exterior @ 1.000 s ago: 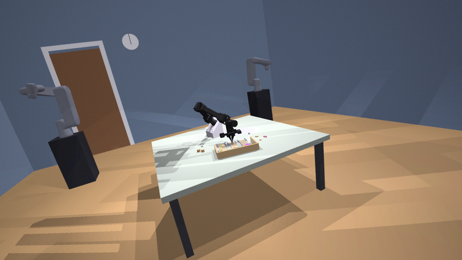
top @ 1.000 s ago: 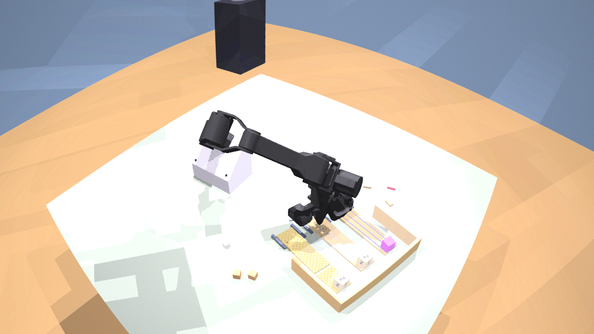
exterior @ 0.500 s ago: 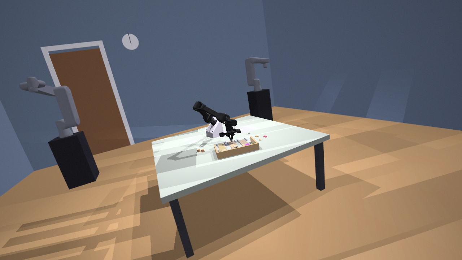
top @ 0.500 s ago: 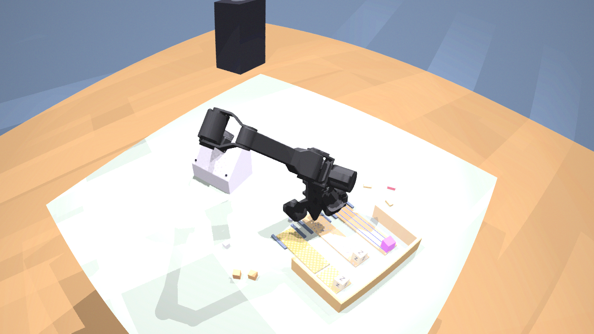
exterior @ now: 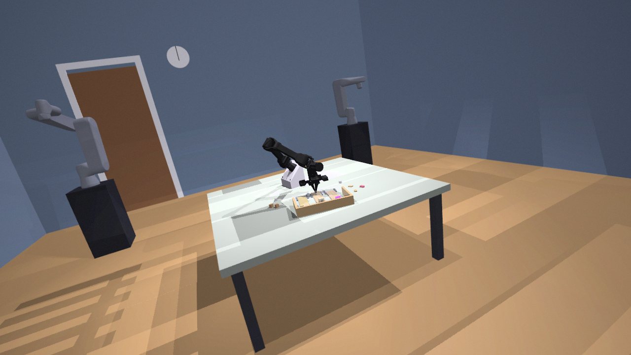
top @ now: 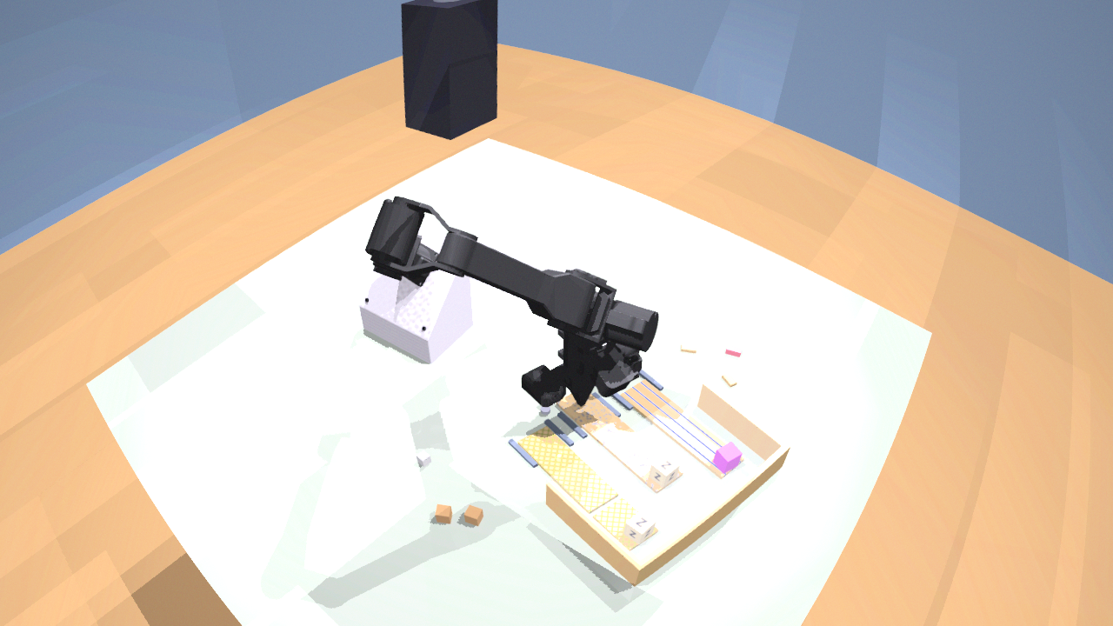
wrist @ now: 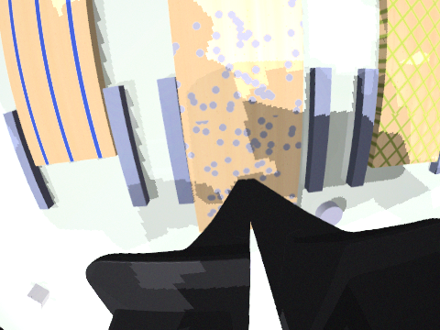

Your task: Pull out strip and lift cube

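From my station, the gripper (top: 580, 402) (exterior: 315, 190) (wrist: 246, 187) has its fingertips pressed together, pinching nothing, above the near end of the dotted strip (top: 595, 412) (wrist: 238, 115); whether the tips touch its surface I cannot tell. Slim blue-grey bars flank this strip, which runs in one piece, as far as the light lets me see, to a white cube marked Z (top: 663, 472) on its far end: the task's labelled cube and its strip. To one side lies the blue-lined strip (top: 669, 416) (wrist: 55, 82), with a plain magenta cube (top: 727, 456) at its far end. To the other lies the yellow cross-hatched strip (top: 568, 470) (wrist: 414, 82), parted by a gap from a short cross-hatched piece (top: 615, 517), on which stands a second Z-marked cube (top: 638, 529). A low wooden border (top: 716, 514) (exterior: 324, 206) encloses the far ends on three sides. Outside it, two small orange-brown blocks (top: 457, 514) (exterior: 273, 205) sit side by side on the table (top: 840, 373) (exterior: 397, 185); a small red piece (top: 733, 353) (exterior: 361, 186) lies beyond the opposite side. The arm (top: 505, 268) (exterior: 289, 154) reaches over from its pale wedge-shaped base (top: 396, 335) (exterior: 289, 182).
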{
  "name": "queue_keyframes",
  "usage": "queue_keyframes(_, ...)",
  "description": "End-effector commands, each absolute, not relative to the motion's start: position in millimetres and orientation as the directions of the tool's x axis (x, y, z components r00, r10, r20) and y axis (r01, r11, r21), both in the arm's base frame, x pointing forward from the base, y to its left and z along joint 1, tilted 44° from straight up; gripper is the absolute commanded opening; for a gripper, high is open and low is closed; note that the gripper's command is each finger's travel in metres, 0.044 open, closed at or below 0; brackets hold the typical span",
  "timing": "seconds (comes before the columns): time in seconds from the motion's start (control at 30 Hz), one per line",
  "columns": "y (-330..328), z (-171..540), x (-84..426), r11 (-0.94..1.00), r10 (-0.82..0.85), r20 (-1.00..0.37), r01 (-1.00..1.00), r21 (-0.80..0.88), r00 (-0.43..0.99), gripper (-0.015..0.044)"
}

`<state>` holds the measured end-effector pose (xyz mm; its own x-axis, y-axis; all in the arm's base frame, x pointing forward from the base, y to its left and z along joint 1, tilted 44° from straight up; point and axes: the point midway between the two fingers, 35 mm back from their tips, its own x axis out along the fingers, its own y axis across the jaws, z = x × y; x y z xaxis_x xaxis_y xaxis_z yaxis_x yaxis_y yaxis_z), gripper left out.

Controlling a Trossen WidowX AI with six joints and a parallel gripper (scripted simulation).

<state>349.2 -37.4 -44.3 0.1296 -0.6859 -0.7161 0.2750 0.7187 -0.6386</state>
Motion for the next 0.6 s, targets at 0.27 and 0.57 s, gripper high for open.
queue_keyframes(0.27,-39.2,-55.2,323.5,0.718,-0.684,-0.722,0.27,-0.642,0.102,0.0)
queue_keyframes(0.57,-37.5,-58.8,310.9,0.718,-0.684,-0.723,0.269,-0.642,0.101,0.0)
